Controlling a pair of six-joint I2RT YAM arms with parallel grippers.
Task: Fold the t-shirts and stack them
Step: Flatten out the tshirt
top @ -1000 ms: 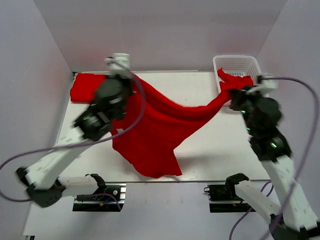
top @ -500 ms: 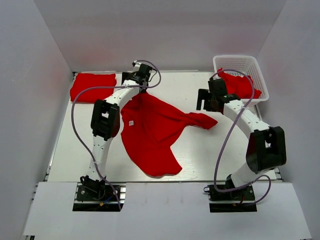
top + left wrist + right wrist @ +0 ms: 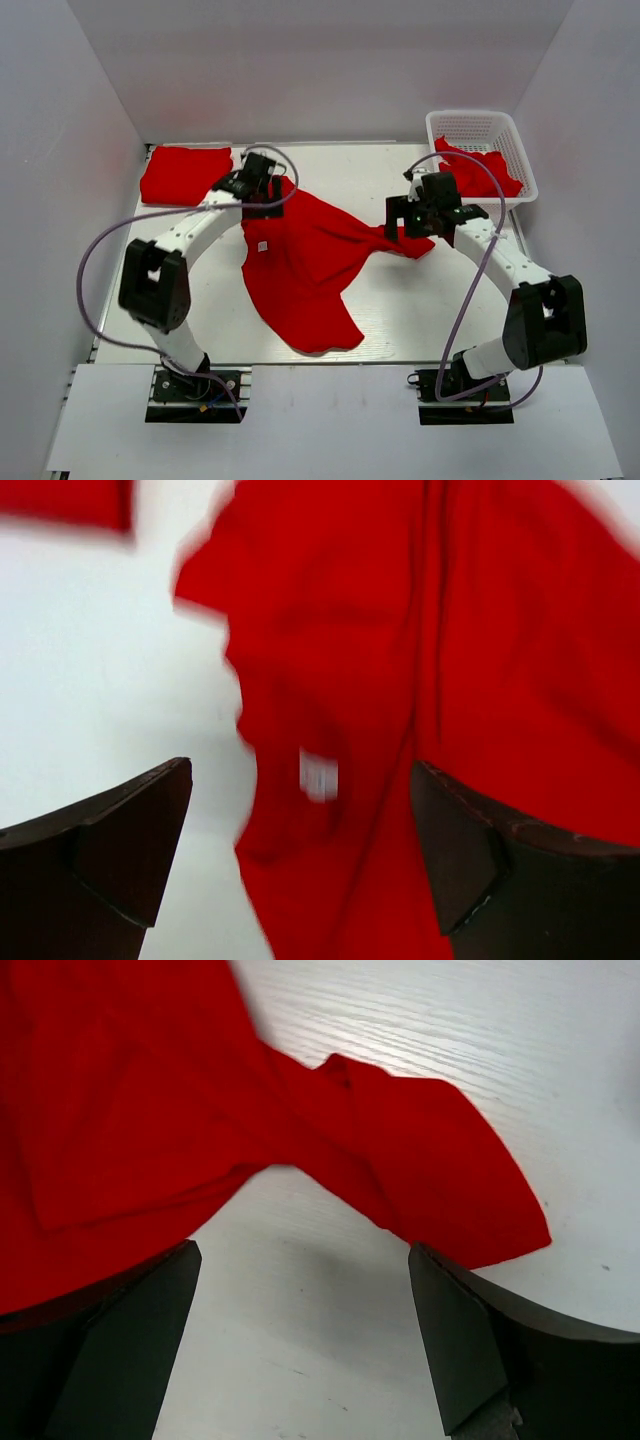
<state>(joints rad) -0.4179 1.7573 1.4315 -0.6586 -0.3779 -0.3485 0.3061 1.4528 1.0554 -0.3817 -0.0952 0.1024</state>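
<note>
Centrally, a crumpled red t-shirt (image 3: 300, 270) was spread on the table (image 3: 440, 300). The left end effector (image 3: 300, 772) was held wide open over its far edge, and the right end effector (image 3: 303, 1250) wide open over its right end, with nothing gripped. A folded t-shirt (image 3: 185, 175) was seen at the far-left corner, and a bunched t-shirt (image 3: 480, 172) in the basket (image 3: 478, 120).
</note>
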